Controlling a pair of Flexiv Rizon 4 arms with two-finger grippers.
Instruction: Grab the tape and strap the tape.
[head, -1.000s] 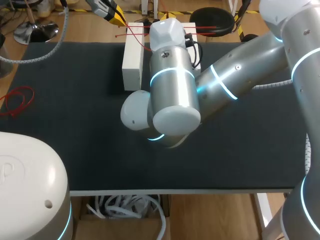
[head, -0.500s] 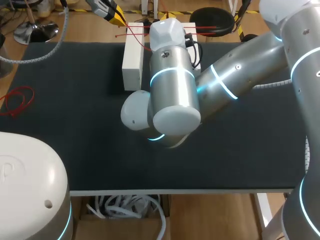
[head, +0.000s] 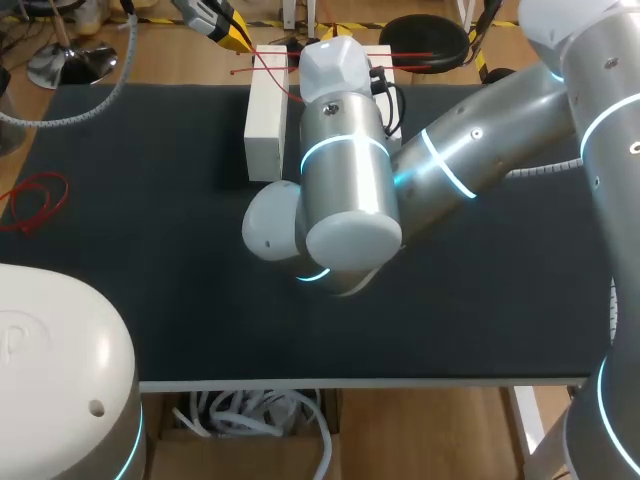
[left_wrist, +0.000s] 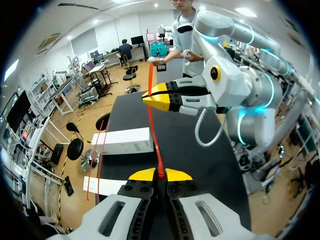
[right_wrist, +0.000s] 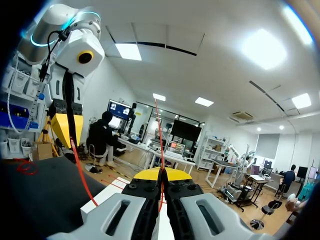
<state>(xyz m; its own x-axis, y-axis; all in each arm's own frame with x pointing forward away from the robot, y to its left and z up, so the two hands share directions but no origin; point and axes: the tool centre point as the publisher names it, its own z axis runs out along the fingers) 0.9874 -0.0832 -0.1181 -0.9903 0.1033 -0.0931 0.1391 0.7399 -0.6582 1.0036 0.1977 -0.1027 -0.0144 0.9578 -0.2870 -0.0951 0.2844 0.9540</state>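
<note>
The left gripper (left_wrist: 160, 175) has its two yellow tips pressed together on a thin red tape (left_wrist: 153, 137). The tape leaves the fingertips and runs in a nearly straight line, up and ahead, to the right gripper (left_wrist: 156, 98). There the right gripper's yellow tips are closed on the same strip, and a short free end stands up past them.

The right gripper's own wrist view agrees. Its fingers are together with the red tape pinched between them at the tips, and the strip rises straight out ahead of them (its far end cannot be made out against the ceiling). In that view the left gripper hangs off to one side with its tips pointing down. The tape slants from it down toward the right gripper's fingers.

In the head view the right arm (head: 460, 160) comes in from the right over the black table (head: 150, 280). It reaches past the middle and covers most of its own gripper. The fingers and yellow tip of the left gripper show there, at the far side of the table near a long white box (head: 265, 120).

A second white box (head: 383, 60) lies on the other side of the right arm's wrist, partly hidden by it. Thin red strands (head: 262, 62) cross over both boxes. A red loop (head: 38, 200) lies by itself at the table's left edge, well apart from the boxes. The left arm (head: 55, 370) fills the near left corner with its white housing.
</note>
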